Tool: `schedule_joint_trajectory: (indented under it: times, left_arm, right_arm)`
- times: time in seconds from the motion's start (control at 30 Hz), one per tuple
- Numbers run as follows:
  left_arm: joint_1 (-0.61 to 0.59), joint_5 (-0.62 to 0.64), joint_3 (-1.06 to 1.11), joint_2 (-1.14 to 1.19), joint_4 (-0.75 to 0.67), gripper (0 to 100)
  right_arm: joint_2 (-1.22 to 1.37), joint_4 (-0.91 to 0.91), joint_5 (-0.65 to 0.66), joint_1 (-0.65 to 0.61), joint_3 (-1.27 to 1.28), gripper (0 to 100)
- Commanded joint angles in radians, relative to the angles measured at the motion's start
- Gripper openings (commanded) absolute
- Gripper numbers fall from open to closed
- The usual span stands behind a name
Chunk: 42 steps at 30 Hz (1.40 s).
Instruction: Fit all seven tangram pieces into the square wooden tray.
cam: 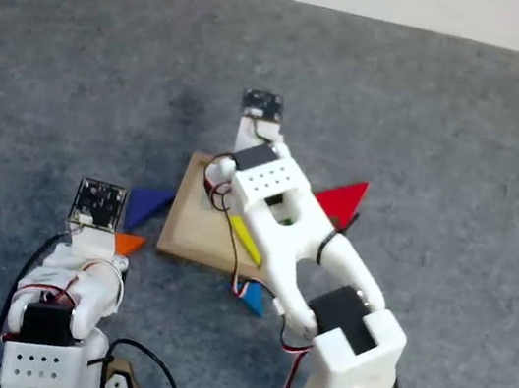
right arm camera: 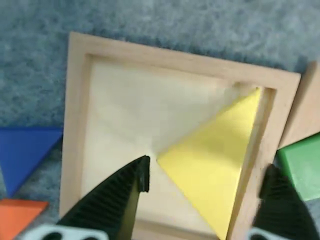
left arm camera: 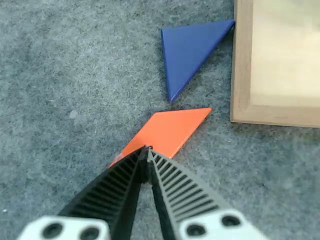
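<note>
We see a worktop (cam: pixel 83 55) covered with grey, felt-like cloth. In the middle of the high view the right arm lies across the square wooden tray (cam: pixel 189 227) and hides most of it. The right gripper (right arm camera: pixel 207 172) hangs over the tray with its fingers wide apart. Between them a flat yellow triangle (right arm camera: pixel 210 155) lies along the right side of the tray.

Around the tray we find:
- a red triangle (cam: pixel 343 201) at its right
- a light blue piece (cam: pixel 252 298) below it
- a dark blue triangle (left arm camera: pixel 192 47) and an orange parallelogram (left arm camera: pixel 167 132) at its left
- a green piece (right arm camera: pixel 300 167) just beside the rim

The left gripper (left arm camera: pixel 146 150) has its ribbed black fingers pressed together, with the tips over one end of the orange parallelogram.
</note>
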Motion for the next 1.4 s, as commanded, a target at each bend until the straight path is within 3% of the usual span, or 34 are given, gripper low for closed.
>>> schedule_joint_trajectory:
  times: [0.0,0.23,0.43,0.53,0.8,1.0,1.37]
  left_arm:
    - [0.008,-0.008,0.019,-0.044,0.002,0]
    - [0.008,-0.008,0.019,-0.044,0.002,0]
    - [0.008,-0.008,0.019,-0.044,0.002,0]
    - [0.008,-0.008,0.019,-0.044,0.002,0]
    - [0.008,-0.008,0.019,-0.044,0.002,0]
    - [0.008,-0.008,0.019,-0.044,0.002,0]
    - [0.008,-0.008,0.019,-0.044,0.002,0]
  right_arm:
    - [-0.018,-0.013,0.017,-0.005,-0.059,36.4]
    - [-0.042,0.013,0.020,-0.012,-0.059,34.4]
    - [-0.114,0.012,0.170,-0.013,-0.059,10.4]
    - [-0.114,-0.056,0.201,-0.013,-0.053,4.0]
    - [-0.064,-0.111,0.203,-0.001,0.097,4.0]
    - [-0.062,-0.104,0.209,0.094,0.130,3.9]
    - [-0.265,0.048,0.210,0.116,0.140,3.8]
